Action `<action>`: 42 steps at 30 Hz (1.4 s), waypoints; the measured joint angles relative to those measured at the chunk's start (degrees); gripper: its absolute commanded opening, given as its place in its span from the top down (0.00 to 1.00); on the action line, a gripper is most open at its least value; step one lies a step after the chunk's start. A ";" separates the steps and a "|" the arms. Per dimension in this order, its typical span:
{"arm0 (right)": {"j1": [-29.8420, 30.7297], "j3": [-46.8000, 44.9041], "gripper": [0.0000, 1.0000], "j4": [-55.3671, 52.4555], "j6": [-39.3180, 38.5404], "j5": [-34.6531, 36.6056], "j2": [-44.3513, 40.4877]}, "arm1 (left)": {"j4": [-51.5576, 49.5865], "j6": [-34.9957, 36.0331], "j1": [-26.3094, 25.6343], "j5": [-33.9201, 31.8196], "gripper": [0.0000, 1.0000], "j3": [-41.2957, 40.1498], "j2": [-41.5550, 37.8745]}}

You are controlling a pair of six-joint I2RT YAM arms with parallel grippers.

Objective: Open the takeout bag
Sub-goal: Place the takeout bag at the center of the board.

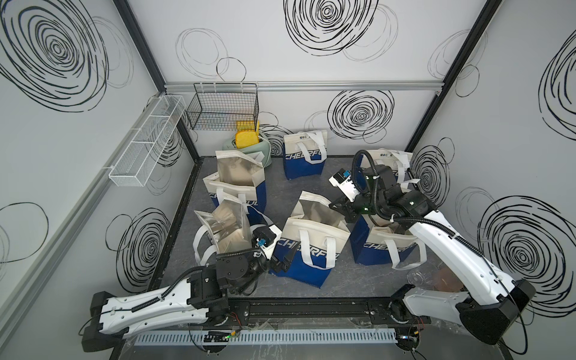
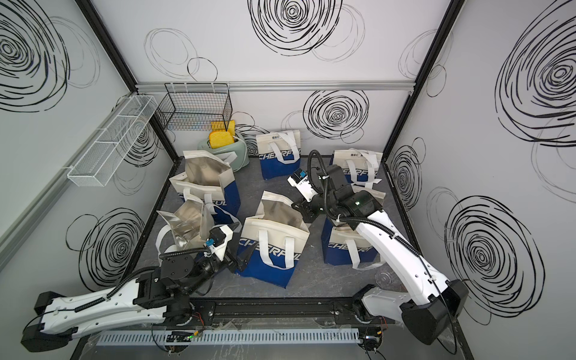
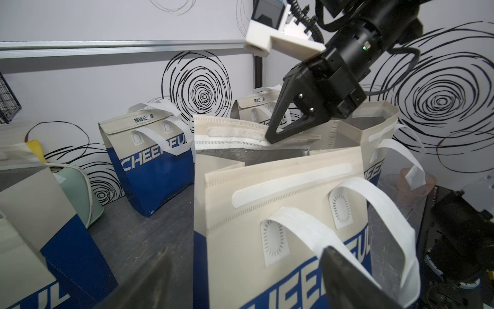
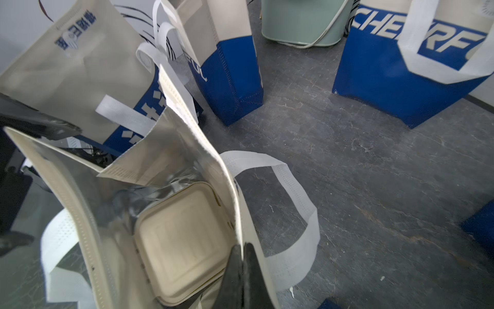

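Left wrist view shows right fingers (image 3: 280,115) apparently clenched on the rear flap (image 3: 222,123) of the takeout bag (image 3: 302,203), left fingers (image 3: 344,278) released before its front.

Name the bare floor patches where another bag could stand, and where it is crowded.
Bare mat lies between the closed back bag, the centre open bag and the back-left open bag. Another strip lies between the right front bag and the front rail. Crowded: around the front-left open bag and left gripper.
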 measured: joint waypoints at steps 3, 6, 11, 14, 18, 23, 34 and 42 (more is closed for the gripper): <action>0.02 2.91 1.00 -0.37 2.95 1.27 0.15 | -1.25 -0.44 0.11 -3.45 0.03 0.87 0.63; 0.02 6.14 1.00 -1.81 5.86 2.84 0.17 | -3.50 -1.57 1.05 -6.16 0.02 3.54 1.57; 0.02 9.99 1.00 -5.16 11.52 3.06 1.03 | -6.88 -5.33 5.20 -8.24 0.02 8.44 2.73; 0.15 10.40 1.00 -7.39 15.02 2.45 2.25 | -9.60 -7.82 8.81 -8.15 0.02 12.02 4.11; 0.04 10.34 1.00 -9.20 19.91 0.42 2.73 | -13.60 -10.38 13.68 -6.21 0.02 17.79 8.07; -1.97 10.34 1.00 -9.60 26.69 -4.35 2.14 | -17.22 -12.26 19.65 -2.19 0.02 23.89 13.42; -3.08 5.90 1.00 -8.72 34.99 -6.82 -4.66 | -20.44 -14.71 27.63 4.83 0.02 31.21 20.57; -2.82 -1.53 1.00 -7.63 37.97 -6.38 -8.90 | -21.49 -15.61 31.58 8.98 0.02 37.22 25.86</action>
